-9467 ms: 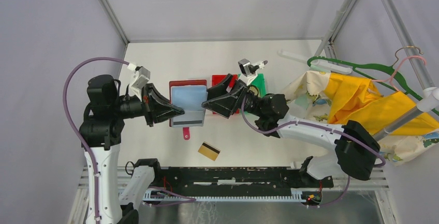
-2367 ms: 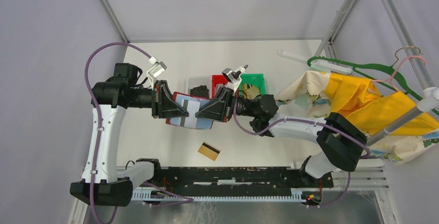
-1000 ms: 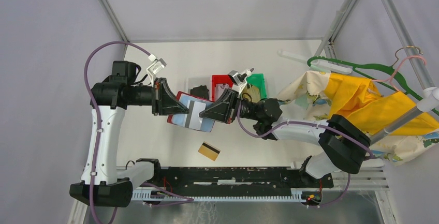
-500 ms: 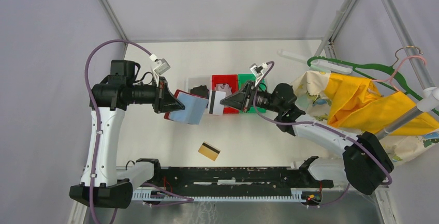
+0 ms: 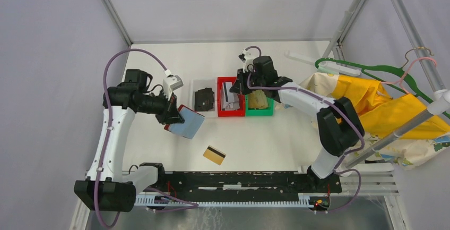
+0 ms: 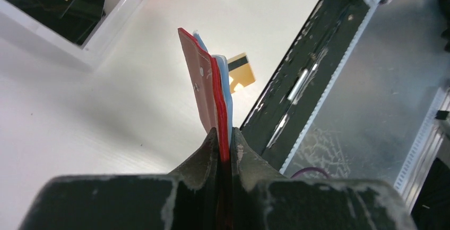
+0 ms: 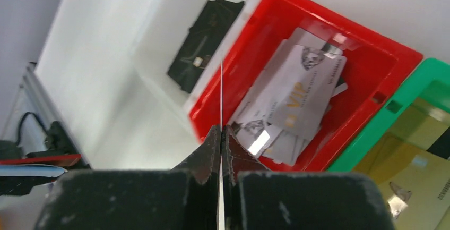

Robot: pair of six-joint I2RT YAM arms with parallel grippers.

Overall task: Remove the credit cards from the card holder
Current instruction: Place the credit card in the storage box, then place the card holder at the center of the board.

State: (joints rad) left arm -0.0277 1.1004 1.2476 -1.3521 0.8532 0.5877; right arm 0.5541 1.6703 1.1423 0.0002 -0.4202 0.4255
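Note:
My left gripper is shut on one edge of the red card holder, which hangs tilted above the table with its pale blue leaves facing down and right. The left wrist view shows the card holder edge-on between the fingers. My right gripper hovers over the red bin, shut on a thin white credit card seen edge-on. Several grey and white cards lie in the red bin. A gold-tan card with a dark stripe lies on the table near the front.
A white bin holds black cards. The green bin right of the red one holds gold cards. Yellow cloth and a green hanger lie at the right. A black rail runs along the front edge.
My right gripper drew a white card out of the card holder and carried it back and right, over the red bin. My left gripper kept the holder and lowered it.

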